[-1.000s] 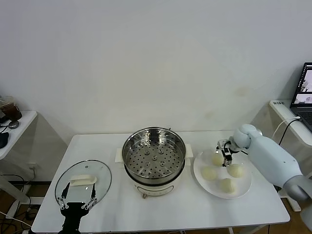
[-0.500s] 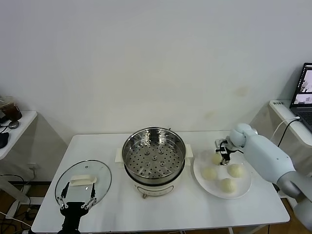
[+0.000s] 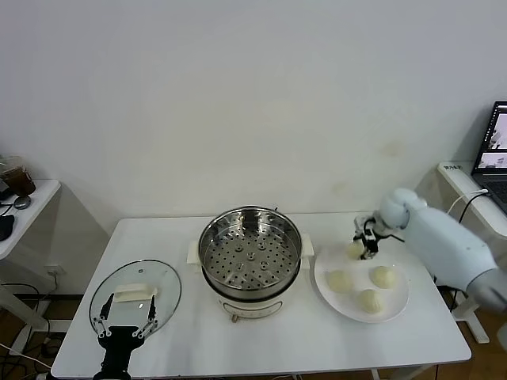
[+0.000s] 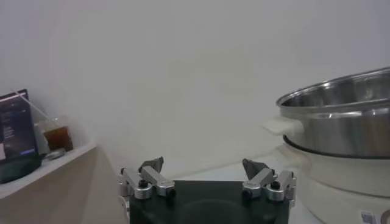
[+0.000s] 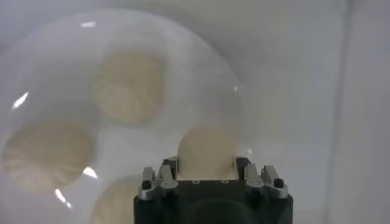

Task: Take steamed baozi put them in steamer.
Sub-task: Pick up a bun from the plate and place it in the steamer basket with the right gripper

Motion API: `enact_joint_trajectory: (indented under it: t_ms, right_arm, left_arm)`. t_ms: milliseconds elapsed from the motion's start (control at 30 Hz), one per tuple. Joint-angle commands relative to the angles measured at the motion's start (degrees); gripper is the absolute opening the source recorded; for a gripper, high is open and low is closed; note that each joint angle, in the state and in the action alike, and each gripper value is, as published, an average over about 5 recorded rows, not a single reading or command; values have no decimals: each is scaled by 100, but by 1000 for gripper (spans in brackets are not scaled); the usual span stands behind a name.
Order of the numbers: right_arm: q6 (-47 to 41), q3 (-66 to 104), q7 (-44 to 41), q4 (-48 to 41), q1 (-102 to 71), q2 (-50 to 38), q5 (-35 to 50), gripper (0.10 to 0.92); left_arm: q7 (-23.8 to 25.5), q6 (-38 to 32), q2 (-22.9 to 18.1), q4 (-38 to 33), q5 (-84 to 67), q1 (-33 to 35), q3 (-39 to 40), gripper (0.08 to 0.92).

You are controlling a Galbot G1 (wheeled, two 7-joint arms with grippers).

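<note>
Right end effector point(image 3: 361, 245) clamps one bun point(image 5: 206, 146), raised off the plate point(image 3: 396, 305) for the steamer point(image 3: 249, 255). Left end effector point(image 4: 205, 176) idles open beside the lid point(image 3: 162, 285).

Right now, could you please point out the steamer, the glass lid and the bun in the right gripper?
steamer point(image 3: 250, 255): head view, on its perforated tray.
glass lid point(image 3: 162, 283): head view, on bare glass beside the handle.
bun point(image 5: 206, 145): right wrist view, on its top, between the right gripper's fingers.

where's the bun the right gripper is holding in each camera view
Head view: held baozi in the right gripper, above the white plate's far edge.
Left wrist view: not in it.
Right wrist view: baozi between the fingers.
Shared landmark: the plate with three buns.
</note>
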Motion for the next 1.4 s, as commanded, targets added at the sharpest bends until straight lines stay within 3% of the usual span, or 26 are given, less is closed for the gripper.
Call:
enact_joint_trajectory:
  t_ms: [33,267,433,600,767,933,1400]
  right_arm:
    - [240,-1132,-340,916,1880,-402,1253,568]
    - [1049,-2025,-559,1014,3211,377,1986,570]
    - [1535,-2519,-440,1060,3323,1230,2614,576]
    - [2260,-2880,-397,801,3157,2185,2696,580]
    - [2994,-3117,-312,474,2902,2798,2143,585]
    - [3734,-3081,93,156,2537,3113,810,588]
    - [4696,-2587,881,-568,1826,3161,-922,594]
  left_arm:
    - [5,1,29,8,-13,-64,26,823]
    - [4,-31,52,-36,-13,-70,10,823]
    - [5,-59,75,-88,-26,-37,-93,823]
    - [11,-63,91,-139,-42,23,-177,823]
    - [11,-63,46,-213,-44,88,-234,823]
    - [10,-69,-27,-234,-32,120,-242,823]
    - [8,-88,-48,-190,-22,71,-245,823]
